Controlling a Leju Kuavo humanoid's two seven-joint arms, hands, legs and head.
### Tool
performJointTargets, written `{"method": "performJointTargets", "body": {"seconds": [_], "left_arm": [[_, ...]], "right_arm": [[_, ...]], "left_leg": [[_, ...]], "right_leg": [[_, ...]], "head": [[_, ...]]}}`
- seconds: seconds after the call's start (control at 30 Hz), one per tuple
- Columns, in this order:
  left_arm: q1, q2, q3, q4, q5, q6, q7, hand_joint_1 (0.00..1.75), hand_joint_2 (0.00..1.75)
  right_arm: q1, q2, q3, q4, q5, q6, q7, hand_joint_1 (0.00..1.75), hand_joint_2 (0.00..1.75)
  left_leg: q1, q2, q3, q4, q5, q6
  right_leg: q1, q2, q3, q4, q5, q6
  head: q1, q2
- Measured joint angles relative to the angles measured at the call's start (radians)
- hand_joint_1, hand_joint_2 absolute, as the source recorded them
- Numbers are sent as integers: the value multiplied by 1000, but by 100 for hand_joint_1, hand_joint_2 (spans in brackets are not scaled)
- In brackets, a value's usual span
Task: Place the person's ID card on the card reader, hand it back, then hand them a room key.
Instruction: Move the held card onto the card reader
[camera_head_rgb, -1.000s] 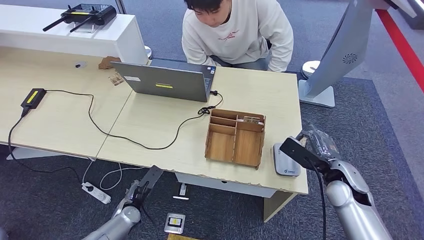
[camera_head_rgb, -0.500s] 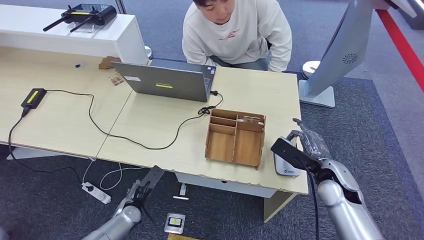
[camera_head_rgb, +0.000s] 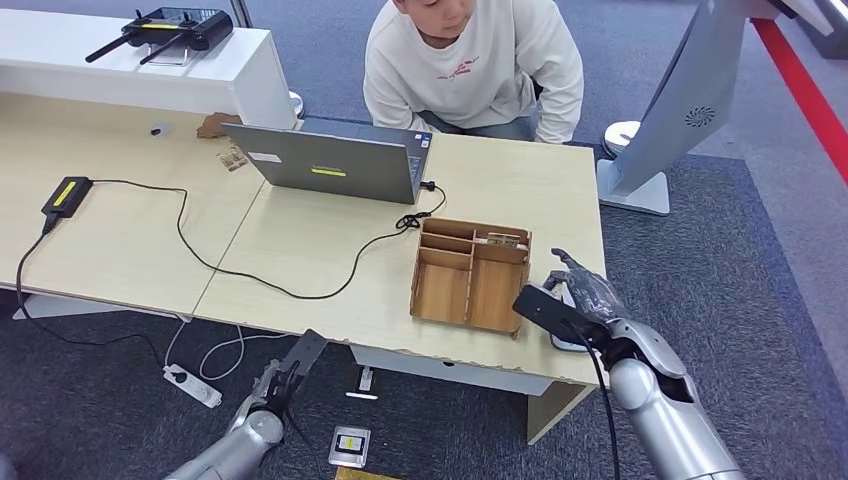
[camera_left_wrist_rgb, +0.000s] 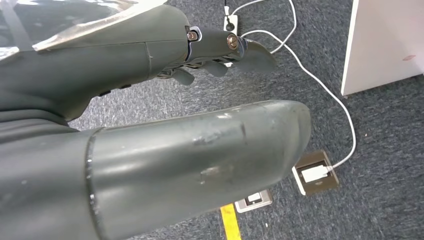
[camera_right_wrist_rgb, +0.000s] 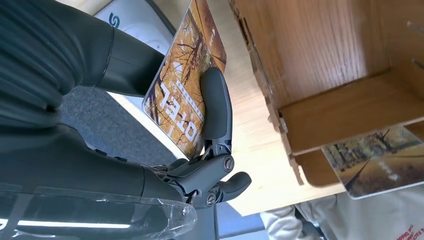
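A card printed with autumn trees and the word HOTEL (camera_right_wrist_rgb: 186, 85) is pinched by the right hand (camera_right_wrist_rgb: 165, 125) between the thumb and a dark finger, and it is carried above the table's edge, just beside the white card reader (camera_right_wrist_rgb: 131, 20) and near the wooden organiser (camera_head_rgb: 470, 274). In the head view the right hand (camera_head_rgb: 585, 295) is seen hovering over the card reader (camera_head_rgb: 572, 340), with the reader largely hidden beneath it. A 2nd card with a similar autumn print (camera_right_wrist_rgb: 377, 160) is seen lying in 1 compartment at the organiser's far side. The left hand (camera_left_wrist_rgb: 215, 55) hangs low beside the table, over the carpet; its fingers are held open and nothing is held in them. The person in the white sweater (camera_head_rgb: 475, 65) is leaning over the far edge of the table (camera_head_rgb: 300, 250), behind the laptop (camera_head_rgb: 335, 165).

The step in hand is judged to be the first one: the held card is taken for the person's ID card, although this cannot be confirmed. For the next move, the card must be kept pinched and held at the white card reader.
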Motion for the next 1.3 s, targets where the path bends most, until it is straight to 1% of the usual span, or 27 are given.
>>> {"method": "performJointTargets", "body": {"seconds": [0.23, 0.37, 0.47, 0.63, 0.97, 1.3], "left_arm": [[0, 0, 0, 1, -1, 4, 1, 0, 0], [1, 0, 0, 2, -3, 8, 4, 0, 0], [4, 0, 0, 2, -3, 10, 5, 0, 0], [8, 0, 0, 2, -3, 13, 6, 0, 0], [9, 0, 0, 2, -2, 16, 5, 0, 0], [37, 7, 2, -5, 15, 30, 13, 0, 0]], "right_arm": [[-5, 10, 16, 25, -4, -1, 3, 175, 175], [-12, 7, 19, 38, -17, -24, 22, 175, 175], [-18, -9, 15, 46, -31, -50, 31, 175, 175], [-25, -39, 2, 52, -40, -57, 32, 175, 175], [-27, -63, -10, 52, -44, -69, 36, 175, 175], [-45, -118, -73, 51, -41, -79, 42, 175, 175]], "left_leg": [[0, 0, 0, 0, 0, 0], [0, 0, 0, 0, 0, 0], [0, 0, 0, 0, 0, 0], [0, 0, 0, 0, 0, 0], [0, 0, 0, 0, 0, 0], [-1, 0, 0, 0, 0, 0]], "right_leg": [[0, 0, 0, 0, 0, 0], [0, 0, 0, 0, 0, 0], [0, 0, 0, 0, 0, 0], [0, 0, 0, 0, 0, 0], [0, 0, 0, 0, 0, 0], [-1, 0, 0, 0, 0, 0]], "head": [[0, 0], [0, 0], [0, 0], [0, 0], [0, 0], [0, 0]]}}
